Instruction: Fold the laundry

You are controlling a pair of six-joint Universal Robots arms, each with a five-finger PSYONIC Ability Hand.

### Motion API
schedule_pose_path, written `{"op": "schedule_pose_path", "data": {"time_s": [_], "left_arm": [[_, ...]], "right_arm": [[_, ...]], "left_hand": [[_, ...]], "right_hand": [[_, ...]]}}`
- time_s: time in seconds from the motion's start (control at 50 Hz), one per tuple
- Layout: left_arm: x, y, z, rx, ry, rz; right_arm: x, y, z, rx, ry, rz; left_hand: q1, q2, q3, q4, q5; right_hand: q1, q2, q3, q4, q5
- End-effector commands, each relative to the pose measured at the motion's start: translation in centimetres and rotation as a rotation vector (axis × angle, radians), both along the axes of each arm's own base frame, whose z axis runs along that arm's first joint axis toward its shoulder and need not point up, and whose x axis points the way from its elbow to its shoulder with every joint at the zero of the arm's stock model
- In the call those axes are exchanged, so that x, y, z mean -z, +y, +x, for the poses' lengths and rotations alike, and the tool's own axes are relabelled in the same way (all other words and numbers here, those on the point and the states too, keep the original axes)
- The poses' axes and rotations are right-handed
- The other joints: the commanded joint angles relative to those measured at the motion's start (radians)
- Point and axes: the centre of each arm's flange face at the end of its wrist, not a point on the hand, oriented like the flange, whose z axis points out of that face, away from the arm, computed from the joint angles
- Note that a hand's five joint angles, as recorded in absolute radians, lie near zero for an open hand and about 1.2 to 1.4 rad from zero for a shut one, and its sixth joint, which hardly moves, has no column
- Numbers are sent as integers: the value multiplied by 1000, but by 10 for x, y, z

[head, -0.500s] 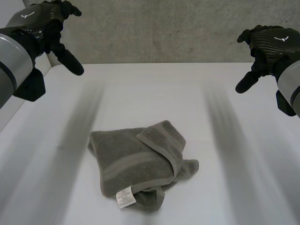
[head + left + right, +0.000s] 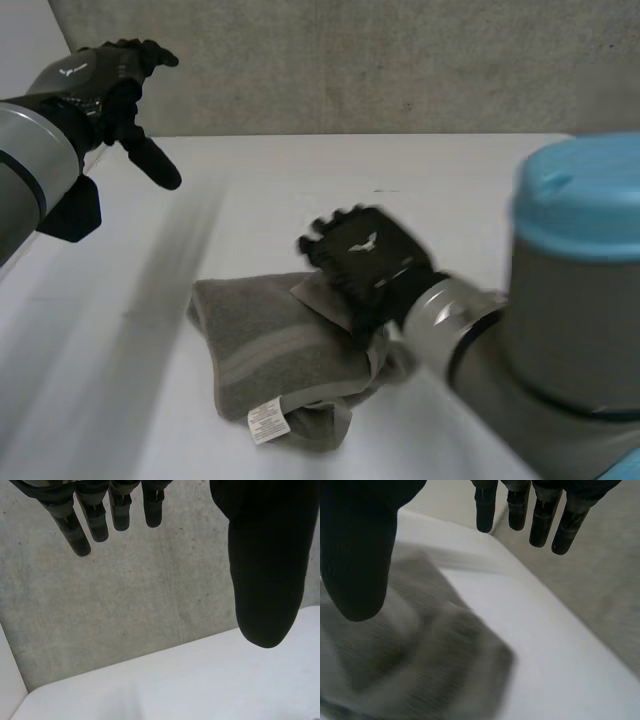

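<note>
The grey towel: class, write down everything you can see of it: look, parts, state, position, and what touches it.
The towel is grey-green terry cloth with a flat woven band and a white label at its near edge. It lies crumpled, one flap folded back on top, on the white table. The right hand, fingers straight, is over its far right part; it does not touch it.

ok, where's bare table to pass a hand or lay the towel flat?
Free: the table between the towel and the far edge by the concrete wall, and the stretch left of the towel. Crowded: the right hand and its arm sit over the towel's right side.
</note>
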Motion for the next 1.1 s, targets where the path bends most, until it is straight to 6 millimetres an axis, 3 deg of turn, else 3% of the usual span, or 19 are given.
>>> {"op": "schedule_pose_path", "data": {"time_s": [0.02, 0.1, 0.14, 0.22, 0.26, 0.28, 0.3, 0.32, 0.34, 0.36, 0.38, 0.42, 0.44, 0.48, 0.58, 0.74, 0.84, 0.94, 1.1], "left_arm": [[14, -4, 5, -17, -15, 35], [20, -6, 9, -31, -20, 52], [25, -8, 12, -40, -21, 60], [29, -9, 12, -41, -24, 63], [31, -9, 12, -40, -24, 63], [31, -9, 11, -38, -23, 58], [32, -9, 11, -40, -24, 58], [32, -9, 11, -40, -24, 58], [33, -9, 11, -36, -26, 59], [35, -8, 11, -36, -27, 62], [35, -8, 11, -36, -27, 62], [37, -7, 10, -33, -30, 70], [37, -7, 10, -33, -30, 70], [39, -7, 10, -33, -32, 74], [47, -5, 12, -35, -42, 98], [70, 1, 11, -20, -60, 147], [86, 6, 9, -7, -72, 182], [106, 13, 1, 24, -97, 242], [136, 26, -15, 87, -145, 327]], "right_arm": [[32, 12, 28, 0, -79, 207], [53, 31, 42, -66, -32, 209], [76, 45, 55, -124, 16, 182], [97, 45, 60, -128, 67, 135], [106, 41, 61, -105, 85, 103], [109, 36, 62, -74, 83, 66], [106, 30, 65, -39, 54, 26], [106, 30, 65, -38, 53, 26], [99, 23, 66, -7, 13, -11], [87, 20, 68, 10, -40, -42], [87, 20, 68, 11, -40, -43], [43, 15, 65, 27, -177, -110], [43, 15, 64, 27, -177, -110], [2, -7, 48, 82, -295, -154], [-24, -37, 23, 148, -353, -177], [-4, -80, -25, 294, -228, -75], [3, -84, -46, 328, -201, -51], [2, -91, -62, 354, -215, -69], [-25, -116, -106, 484, -283, -211]], "left_hand": [[1, 9, 9, 7, -23], [1, 9, 9, 7, -23], [1, 9, 9, 7, -23], [1, 9, 9, 7, -23], [1, 9, 9, 7, -23], [1, 9, 9, 7, -23], [1, 9, 9, 7, -23], [1, 9, 9, 7, -23], [1, 9, 9, 7, -23], [1, 9, 9, 7, -23], [1, 9, 9, 7, -23], [1, 9, 9, 7, -23], [1, 9, 9, 7, -23], [1, 9, 9, 7, -23], [1, 9, 9, 7, -23], [7, 15, 14, 13, -17], [16, 24, 23, 22, -8], [22, 29, 29, 28, -2], [27, 35, 35, 34, 4]], "right_hand": [[-50, -48, -49, -56, -52], [-50, -48, -49, -56, -52], [-50, -48, -49, -56, -52], [-25, -23, -24, -31, -27], [107, 109, 108, 101, 105], [339, 342, 340, 333, 337], [667, 670, 668, 661, 665], [670, 673, 672, 664, 668], [1037, 1039, 1038, 1031, 1035], [1170, 1173, 1171, 1164, 1168], [1171, 1174, 1173, 1165, 1169], [1171, 1174, 1173, 1165, 1169], [1171, 1174, 1173, 1165, 1169], [1171, 1174, 1173, 1165, 1169], [1171, 1174, 1173, 1165, 1169], [1171, 1174, 1173, 1165, 1169], [1171, 1174, 1173, 1165, 1169], [1171, 1174, 1173, 1165, 1169], [1171, 1174, 1173, 1165, 1169]]}}
